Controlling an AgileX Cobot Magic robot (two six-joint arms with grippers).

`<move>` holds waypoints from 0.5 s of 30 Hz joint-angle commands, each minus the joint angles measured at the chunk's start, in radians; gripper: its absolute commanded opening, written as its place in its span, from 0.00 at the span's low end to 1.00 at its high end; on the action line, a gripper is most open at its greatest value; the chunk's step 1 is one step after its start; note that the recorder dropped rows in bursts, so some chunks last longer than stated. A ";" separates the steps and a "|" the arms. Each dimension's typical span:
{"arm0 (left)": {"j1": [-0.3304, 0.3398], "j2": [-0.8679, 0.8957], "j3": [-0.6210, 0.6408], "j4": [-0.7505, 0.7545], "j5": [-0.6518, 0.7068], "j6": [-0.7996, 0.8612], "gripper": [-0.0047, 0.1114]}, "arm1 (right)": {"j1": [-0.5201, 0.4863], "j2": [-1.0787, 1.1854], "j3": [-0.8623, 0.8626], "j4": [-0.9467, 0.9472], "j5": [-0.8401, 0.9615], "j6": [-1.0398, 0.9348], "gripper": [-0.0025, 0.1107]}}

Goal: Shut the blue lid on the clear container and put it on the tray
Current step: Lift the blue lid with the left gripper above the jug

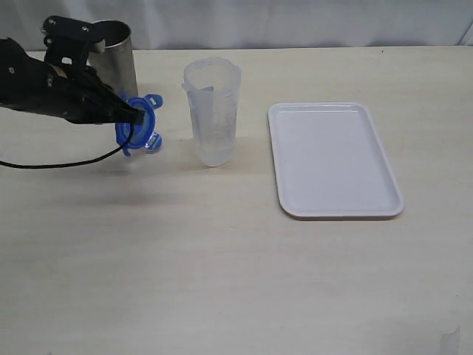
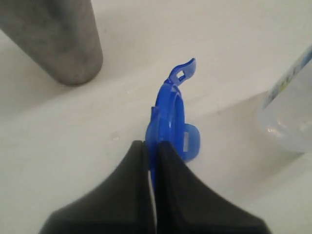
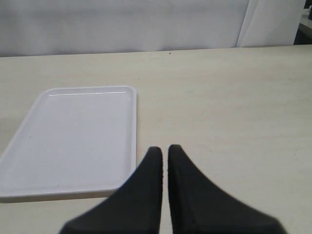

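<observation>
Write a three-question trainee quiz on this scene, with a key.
1. True or false: the left gripper is shut on the small round bright-blue plastic lid.
2. The tall clear plastic container stands: A) on the flat white rectangular tray; B) on the table, between lid and tray; C) inside a cup.
3. Which gripper is nearest the grey steel cup?
Key: 1 true; 2 B; 3 left.

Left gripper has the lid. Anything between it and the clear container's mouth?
Nothing visible. The left gripper holds the blue lid on edge beside the clear container, with only bare table between them. The steel cup stands behind the gripper, off that path.
</observation>
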 commanded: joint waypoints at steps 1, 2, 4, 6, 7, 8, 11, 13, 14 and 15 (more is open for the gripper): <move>-0.039 -0.052 0.003 0.002 -0.086 0.083 0.04 | -0.004 -0.005 0.002 -0.001 -0.011 0.001 0.06; -0.051 -0.057 0.003 0.002 -0.114 0.106 0.04 | -0.004 -0.005 0.002 -0.001 -0.011 0.001 0.06; -0.067 -0.065 0.003 0.002 -0.177 0.137 0.04 | -0.004 -0.005 0.002 -0.001 -0.011 0.001 0.06; -0.076 -0.065 0.003 0.002 -0.267 0.145 0.04 | -0.004 -0.005 0.002 -0.001 -0.011 0.001 0.06; -0.078 -0.065 0.003 0.002 -0.293 0.148 0.04 | -0.004 -0.005 0.002 -0.001 -0.011 0.001 0.06; -0.078 -0.065 0.003 0.002 -0.329 0.176 0.04 | -0.004 -0.005 0.002 -0.001 -0.011 0.001 0.06; -0.078 -0.065 0.003 0.002 -0.425 0.234 0.04 | -0.004 -0.005 0.002 -0.001 -0.011 0.001 0.06; -0.078 -0.065 0.003 0.002 -0.521 0.274 0.04 | -0.004 -0.005 0.002 -0.001 -0.011 0.001 0.06; -0.078 -0.065 0.003 0.014 -0.571 0.279 0.04 | -0.004 -0.005 0.002 -0.001 -0.011 0.001 0.06; -0.078 -0.059 0.001 0.074 -0.639 0.279 0.04 | -0.004 -0.005 0.002 -0.001 -0.011 0.001 0.06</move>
